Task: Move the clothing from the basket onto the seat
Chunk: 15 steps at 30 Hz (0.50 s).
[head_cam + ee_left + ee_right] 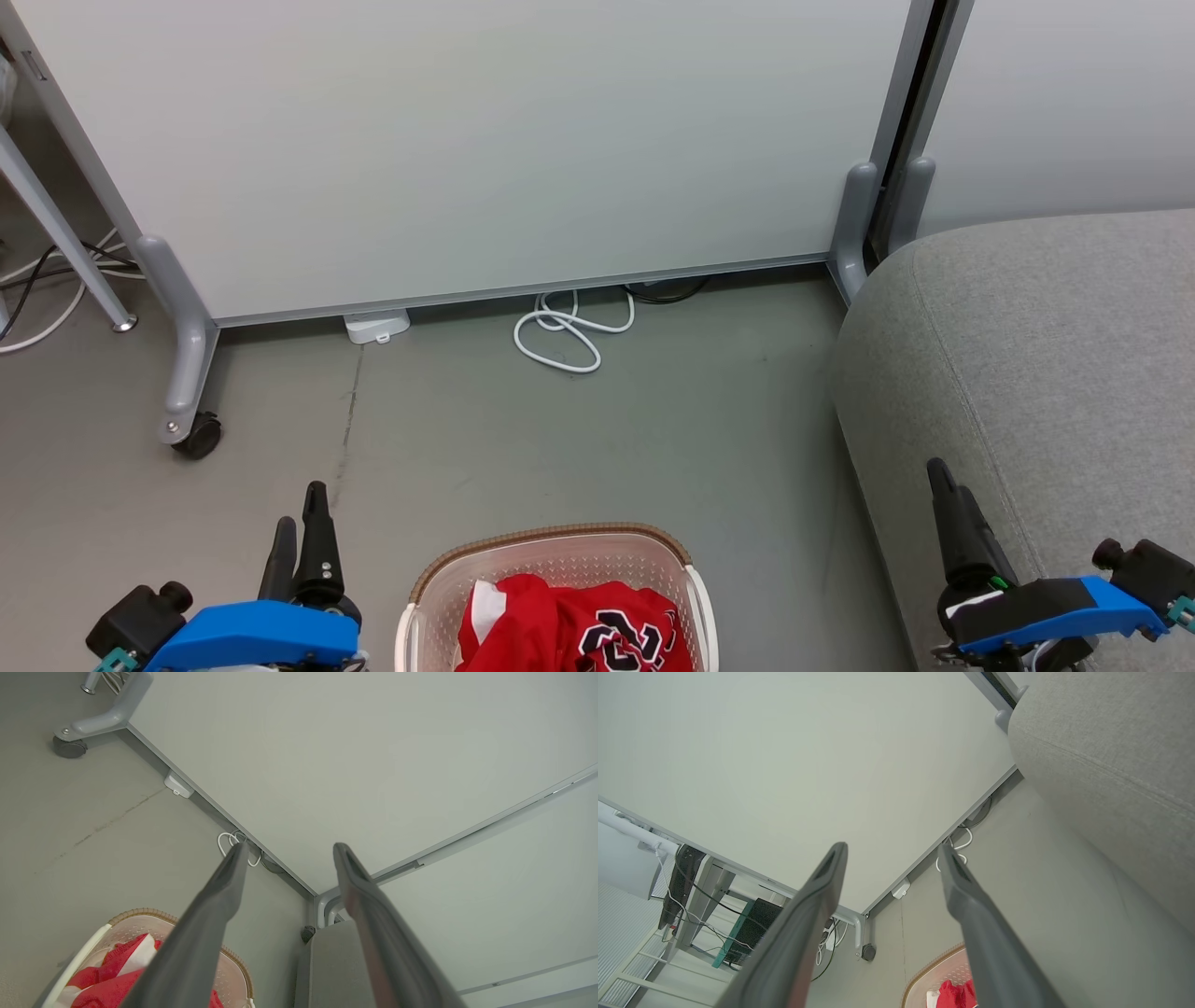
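The cream basket with a brown rim stands on the floor at the bottom centre of the head view. In it lies the red clothing with white trim and black-and-white lettering. The light-grey seat fills the right side. My left gripper hovers open to the left of the basket, holding nothing. My right gripper is over the seat's front edge. In the left wrist view the left gripper is spread wide above the basket, clothing and seat. The right gripper is open too, with the basket, clothing and seat in its view.
A pale partition panel on a castor closes off the back. A coiled white cable and a small white box lie at its foot. A slanted metal leg and cables are at far left. Grey floor lies between basket and panel.
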Tool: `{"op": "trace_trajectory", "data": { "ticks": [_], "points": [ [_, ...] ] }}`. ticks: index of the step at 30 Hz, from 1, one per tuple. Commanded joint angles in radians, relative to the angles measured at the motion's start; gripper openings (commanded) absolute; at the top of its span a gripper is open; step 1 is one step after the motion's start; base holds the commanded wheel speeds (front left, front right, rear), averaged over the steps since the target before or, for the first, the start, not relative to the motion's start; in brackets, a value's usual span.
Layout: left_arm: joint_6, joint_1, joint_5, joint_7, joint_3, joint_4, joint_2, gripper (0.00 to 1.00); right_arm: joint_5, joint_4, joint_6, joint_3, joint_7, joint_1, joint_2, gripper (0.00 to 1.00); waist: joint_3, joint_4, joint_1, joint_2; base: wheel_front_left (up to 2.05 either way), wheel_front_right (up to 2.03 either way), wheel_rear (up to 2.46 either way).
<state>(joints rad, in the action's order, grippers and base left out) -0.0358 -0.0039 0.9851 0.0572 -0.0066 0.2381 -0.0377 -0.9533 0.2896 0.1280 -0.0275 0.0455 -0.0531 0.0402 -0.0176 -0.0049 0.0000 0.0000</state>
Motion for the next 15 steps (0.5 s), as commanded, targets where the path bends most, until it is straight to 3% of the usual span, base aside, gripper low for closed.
{"op": "trace_trajectory", "data": {
  "ticks": [1,15],
  "points": [
    [0.003,-0.007,-0.038,0.011,-0.006,-0.013,-0.009,1.00,0.037,-0.019,0.002,0.003,0.008,-0.009,0.007,1.00,0.000,0.000,0.0000,0.0000,0.00,0.00,0.00],
    [0.025,0.003,-0.279,0.056,-0.047,-0.017,-0.023,1.00,0.244,-0.053,0.003,0.021,0.022,0.007,0.008,1.00,-0.008,-0.001,0.0000,0.0000,0.00,0.00,0.00]
  ]
}}
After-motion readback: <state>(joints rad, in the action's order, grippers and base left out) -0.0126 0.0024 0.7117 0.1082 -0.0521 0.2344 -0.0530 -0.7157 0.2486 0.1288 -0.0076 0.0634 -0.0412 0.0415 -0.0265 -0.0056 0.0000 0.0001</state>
